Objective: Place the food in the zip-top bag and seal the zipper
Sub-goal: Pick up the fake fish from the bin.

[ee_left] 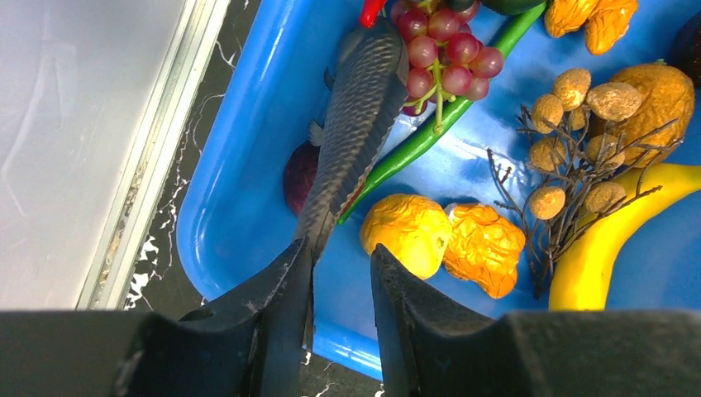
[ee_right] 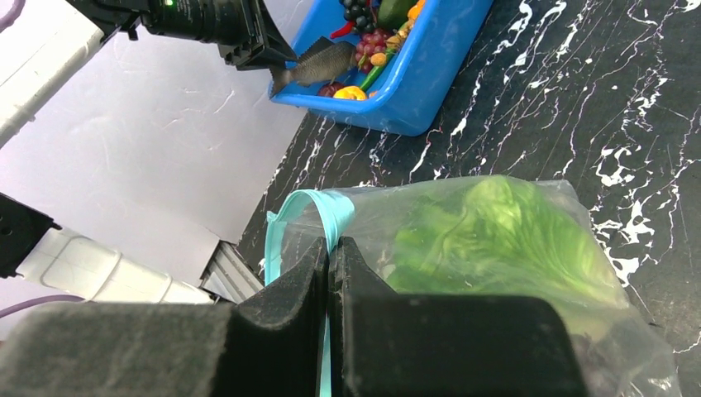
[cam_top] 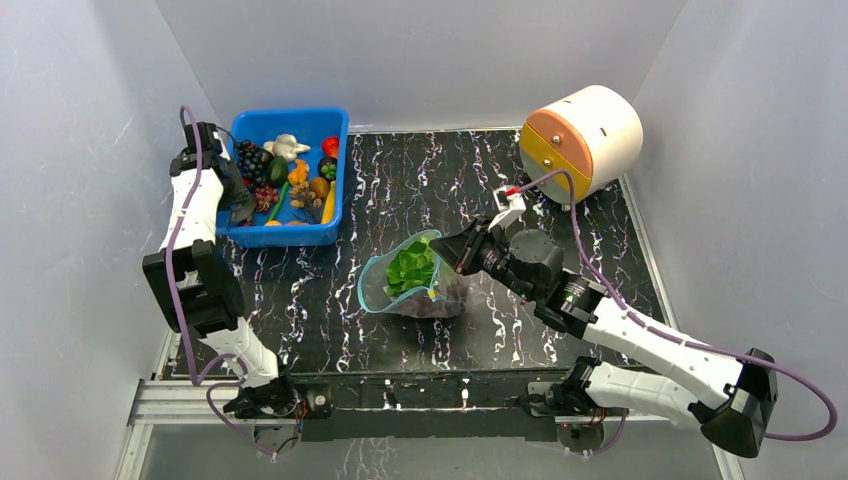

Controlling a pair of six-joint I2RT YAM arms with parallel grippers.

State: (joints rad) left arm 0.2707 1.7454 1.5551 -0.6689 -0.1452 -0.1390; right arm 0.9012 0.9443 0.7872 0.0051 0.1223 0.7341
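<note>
Zip-top bag (cam_top: 415, 285): mid-tabletop (cam_top: 600, 230), lettuce (ee_right: 488, 236) and grapes (cam_top: 440, 298) inside | right claw (ee_right: 329, 260) pinched shut on zipper (ee_right: 318, 217) rim | left claw (ee_left: 340, 265) over blue bin (ee_left: 248, 165), fingers around dark fish (ee_left: 351, 124) tail, grip unconfirmed | we judge film soft, slippery; hold the rim strip | no legible writing.

In the overhead view the bin (cam_top: 338, 160) sits at the upper left of the desk (cam_top: 420, 170), heaped with toy foods (a fish (ee_left: 351, 116) lies along its left side). The zip-top bag (cam_top: 415, 280) rests at centre frame, with the lettuce (cam_top: 410, 268) inside. A drum (cam_top: 585, 140) stands upper right.
</note>
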